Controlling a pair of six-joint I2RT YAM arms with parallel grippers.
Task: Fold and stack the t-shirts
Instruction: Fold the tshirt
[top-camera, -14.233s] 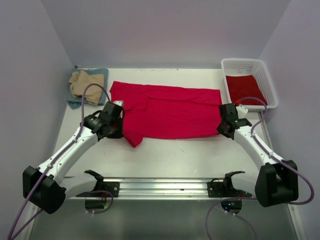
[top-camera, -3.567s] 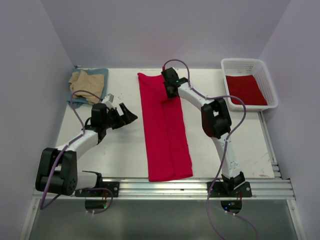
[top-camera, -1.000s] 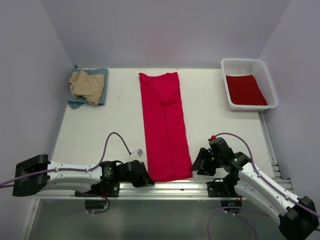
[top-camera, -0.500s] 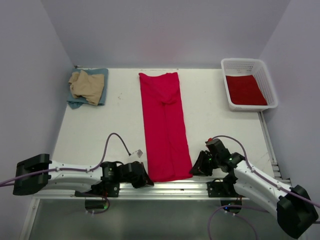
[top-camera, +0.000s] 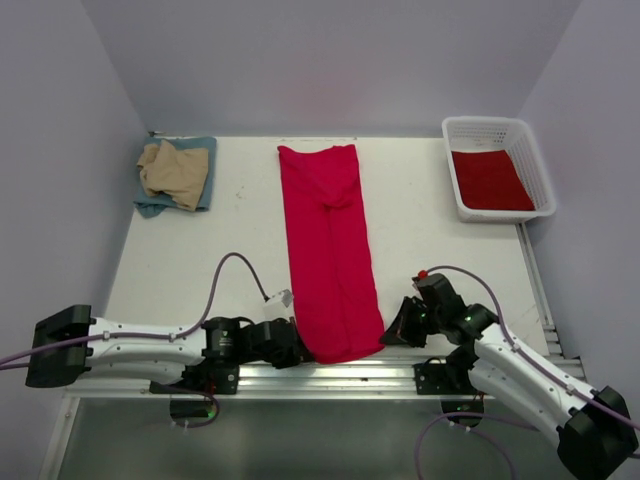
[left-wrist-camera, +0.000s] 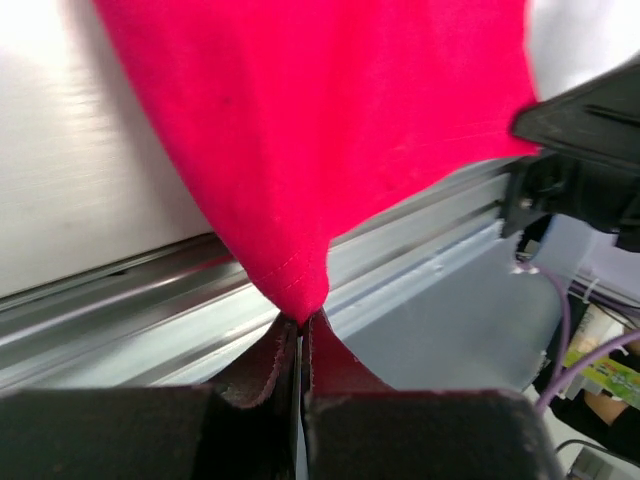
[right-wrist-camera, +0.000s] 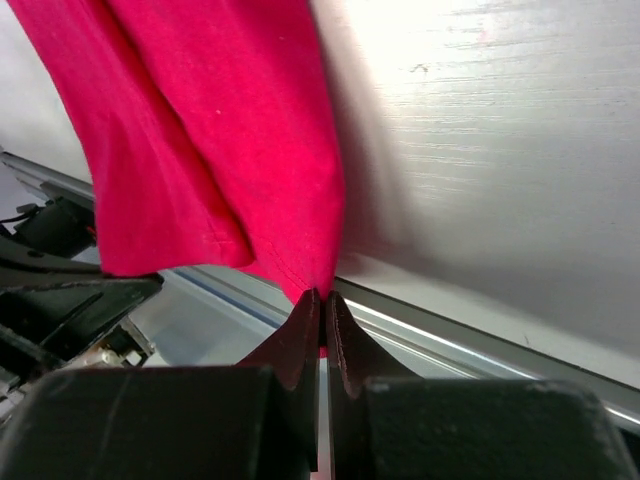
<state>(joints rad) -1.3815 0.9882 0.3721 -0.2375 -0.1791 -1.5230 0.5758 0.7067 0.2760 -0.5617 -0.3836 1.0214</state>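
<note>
We work on a white table (top-camera: 200, 260) enclosed by pale walls (top-camera: 300, 60). The red t-shirt (top-camera: 328, 240), folded into a long strip, lies down the middle of the table, from near the far edge to the near rail (top-camera: 330, 372). The left gripper (top-camera: 299, 347) is clamped on its near left corner and the right gripper (top-camera: 388, 335) on its near right corner. In both wrist views the jaws are pressed together on a pinch of hem. A tan t-shirt (top-camera: 170, 170) lies on a blue-grey t-shirt (top-camera: 203, 150) at the far left corner. A white basket (top-camera: 497, 128) at the far right holds a red cloth (top-camera: 488, 180).
</note>
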